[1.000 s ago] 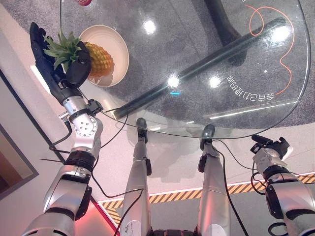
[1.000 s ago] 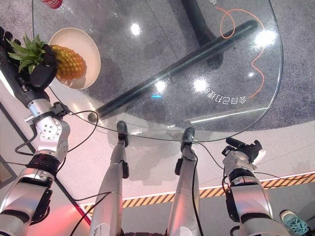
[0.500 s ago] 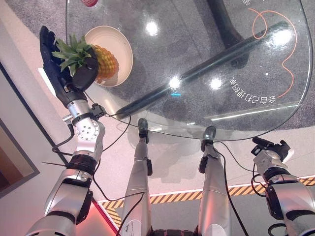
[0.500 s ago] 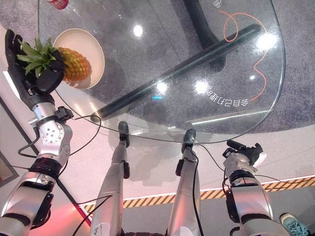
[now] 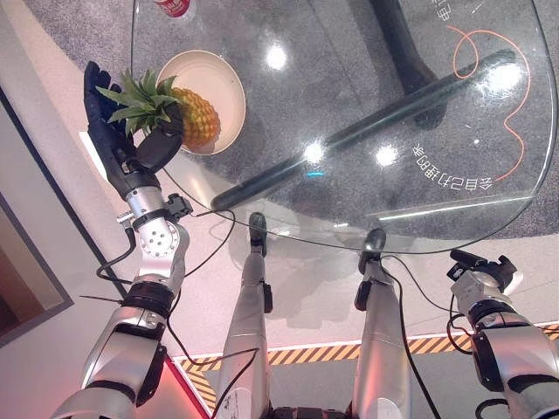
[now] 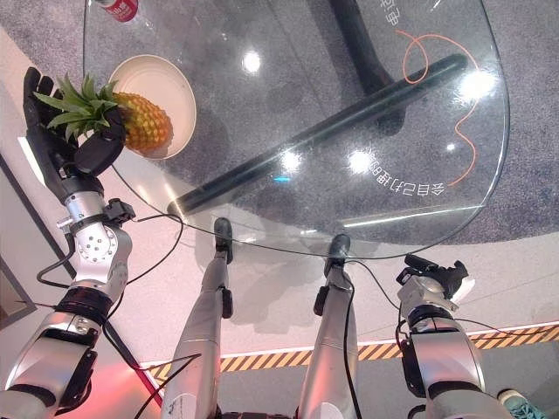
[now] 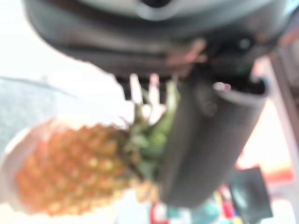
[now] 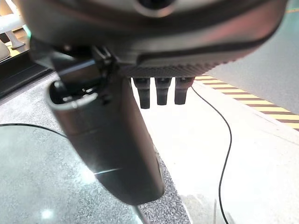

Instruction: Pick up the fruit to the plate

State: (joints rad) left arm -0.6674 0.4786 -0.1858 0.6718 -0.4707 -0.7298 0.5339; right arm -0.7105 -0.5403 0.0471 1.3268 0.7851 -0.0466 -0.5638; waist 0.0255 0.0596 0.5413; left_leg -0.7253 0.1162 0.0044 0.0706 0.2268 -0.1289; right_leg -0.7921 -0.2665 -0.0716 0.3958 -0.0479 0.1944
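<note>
Left eye view: left robot hand clasped round pineapple crown, over plate.

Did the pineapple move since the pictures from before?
Hardly: the whole view shifted, so the camera moved. The left hand still holds the pineapple by its leafy crown, its body over the plate as before. The right hand stays low beside the glass table.

surface: round glass table, printed characters near its near right edge | on it: cream plate by near left edge; red can at far left edge
</note>
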